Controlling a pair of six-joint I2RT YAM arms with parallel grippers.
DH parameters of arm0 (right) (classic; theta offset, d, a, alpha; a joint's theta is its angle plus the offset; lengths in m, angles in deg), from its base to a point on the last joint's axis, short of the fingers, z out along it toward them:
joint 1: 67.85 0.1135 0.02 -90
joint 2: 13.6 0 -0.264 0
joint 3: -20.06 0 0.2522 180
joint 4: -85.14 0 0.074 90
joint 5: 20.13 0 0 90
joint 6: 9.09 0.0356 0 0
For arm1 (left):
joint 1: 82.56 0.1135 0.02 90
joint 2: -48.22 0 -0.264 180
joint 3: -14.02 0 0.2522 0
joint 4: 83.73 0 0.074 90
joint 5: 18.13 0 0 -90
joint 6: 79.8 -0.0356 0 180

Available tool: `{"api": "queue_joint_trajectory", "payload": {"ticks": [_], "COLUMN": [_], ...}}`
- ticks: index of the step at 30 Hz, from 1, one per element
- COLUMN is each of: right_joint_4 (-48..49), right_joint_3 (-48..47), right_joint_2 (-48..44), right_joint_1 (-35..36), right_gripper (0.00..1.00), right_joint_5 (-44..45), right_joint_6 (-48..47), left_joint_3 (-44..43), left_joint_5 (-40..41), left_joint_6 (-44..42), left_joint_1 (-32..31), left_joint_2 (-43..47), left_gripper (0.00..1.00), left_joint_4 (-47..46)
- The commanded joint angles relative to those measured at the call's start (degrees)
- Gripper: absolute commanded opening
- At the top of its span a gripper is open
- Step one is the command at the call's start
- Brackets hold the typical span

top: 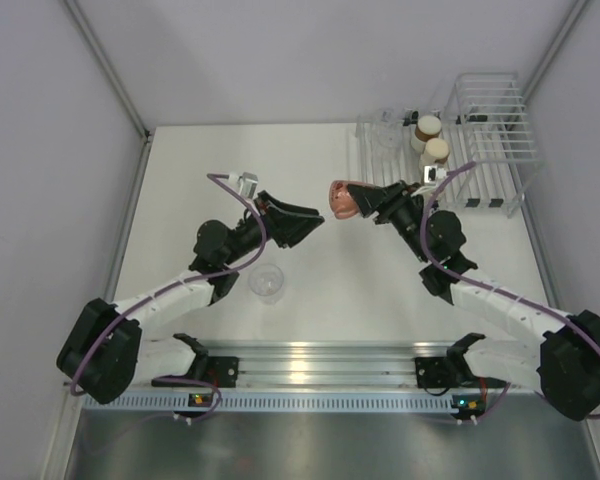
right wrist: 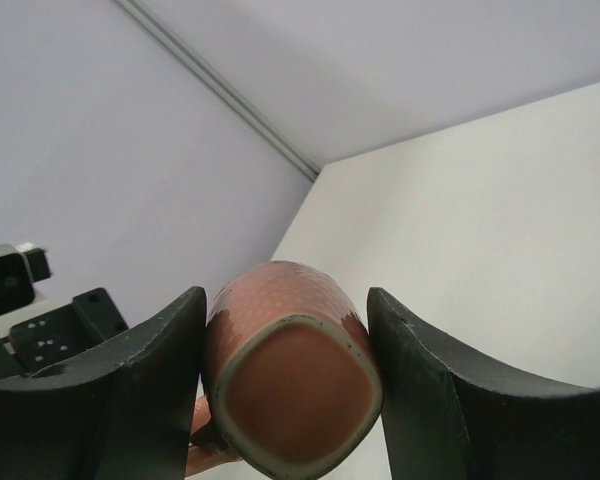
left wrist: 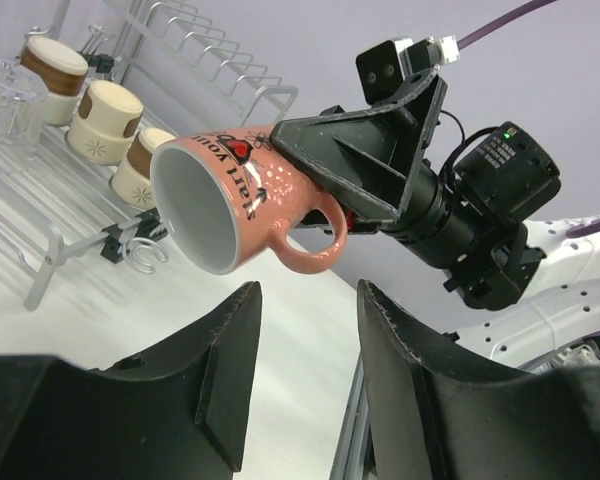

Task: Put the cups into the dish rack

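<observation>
My right gripper (top: 354, 202) is shut on the salmon-orange cup (top: 340, 199), a handled mug held on its side above the table's middle. In the right wrist view the cup (right wrist: 290, 385) sits base-first between the fingers (right wrist: 150, 370). My left gripper (top: 316, 222) is open and empty, its tips just short of the mug's mouth (left wrist: 195, 215). Three brown cups with cream bases (left wrist: 105, 115) stand upside down on the white dish rack (top: 490, 185), with clear cups (left wrist: 5, 100) beside them. One clear cup (top: 266, 281) stands on the table by the left arm.
The rack's taller wire basket (top: 492, 110) is at the back right corner. White walls close in the table at left, back and right. A metal rail (top: 320, 365) runs along the near edge between the arm bases.
</observation>
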State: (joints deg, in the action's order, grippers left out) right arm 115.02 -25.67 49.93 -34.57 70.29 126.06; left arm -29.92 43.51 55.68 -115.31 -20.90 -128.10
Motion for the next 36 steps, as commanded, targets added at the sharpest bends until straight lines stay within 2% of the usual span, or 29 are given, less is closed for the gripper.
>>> {"api": "queue_joint_trajectory", "payload": {"ticks": [1, 5, 9, 12, 13, 16, 22, 24, 27, 28, 36], "right_joint_4": [-2.66, -13.99, -25.42, -33.6, -35.36, -41.95, -48.64, -49.35, -49.18, -49.09, -47.6], "right_joint_3": [-5.63, -12.32, -20.84, -27.78, -31.28, -37.61, -44.05, -44.23, -43.54, -43.45, -42.92], "right_joint_2": [-2.53, -1.48, 1.15, 4.75, 5.89, 10.9, 21.09, 22.69, 25.06, 26.11, 30.6], "right_joint_1": [-1.63, -4.35, -5.76, -7.08, -7.52, -8.75, -9.81, -10.07, -10.25, -10.25, -10.25], "right_gripper": [0.0, 0.0, 0.0, 0.0, 0.0, 0.0, 0.0, 0.0, 0.0, 0.0, 0.0], "right_joint_5": [2.91, 5.1, 8.71, 10.73, 11.52, 13.01, 17.15, 17.5, 17.59, 17.77, 18.29], "right_joint_6": [-4.97, -11.73, -21.56, -26.75, -27.73, -31.34, -36.35, -36.71, -36.8, -36.8, -36.44], "left_joint_3": [0.73, -0.76, -6.11, -12.09, -15.58, -24.3, -39.42, -43.28, -44.18, -43.83, -35.75], "left_joint_5": [0.93, 2.86, 7.7, 12.52, 13.93, 19.47, 23.61, 24.58, 27.74, 30.27, 32.49], "left_joint_6": [-3.27, -8.2, -14.7, -19.53, -21.46, -24.8, -32.01, -35.08, -37.12, -37.3, -39.14], "left_joint_1": [0.32, 0.76, 1.37, 1.64, 1.73, 1.9, 3.74, 4.88, 5.42, 5.42, 5.42], "left_joint_2": [2.67, 7.23, 10.58, 12.6, 12.87, 12.79, 10.51, 10.06, 10.06, 10.15, 12.87], "left_gripper": [0.48, 0.48, 0.49, 0.49, 0.49, 0.5, 0.52, 0.52, 0.53, 0.53, 0.54], "left_joint_4": [1.95, 11.96, 33.62, 44.47, 51.81, 65.89, 83.23, 85.54, 86.43, 86.43, 81.34]}}
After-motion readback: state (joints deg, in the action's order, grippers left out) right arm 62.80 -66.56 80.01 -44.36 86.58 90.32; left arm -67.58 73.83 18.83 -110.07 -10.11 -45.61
